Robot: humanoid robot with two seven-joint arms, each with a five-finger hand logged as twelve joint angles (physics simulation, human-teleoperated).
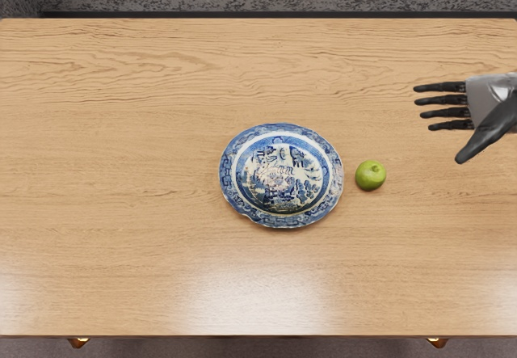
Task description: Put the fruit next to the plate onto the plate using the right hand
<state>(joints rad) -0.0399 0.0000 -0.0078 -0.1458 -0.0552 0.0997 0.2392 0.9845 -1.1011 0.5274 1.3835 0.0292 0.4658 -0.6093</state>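
You see the fruit [371, 174] on the counter [121, 212], just beside the right side of the plate [229, 174]. It is small, round and green, with a small dark spot on its upper side. It does not touch the rim; a narrow strip of wood shows between the two.

The plate lies flat near the middle of the counter. It is round, with a blue and white pattern, and its face shows only this pattern; the fruit is outside of it.

Your right hand [477, 111] comes in at the right edge of the picture, well apart from the fruit, up and to the right of it. The four dark fingers [440, 99] are straight and point to the left, a little apart from each other, one below the other in the picture. The thumb [485, 136] points down and to the left. The hand is open and nothing is in it. How high it is over the counter, you cannot tell from this view.

The counter is of light wood, with the grain running from left to right.
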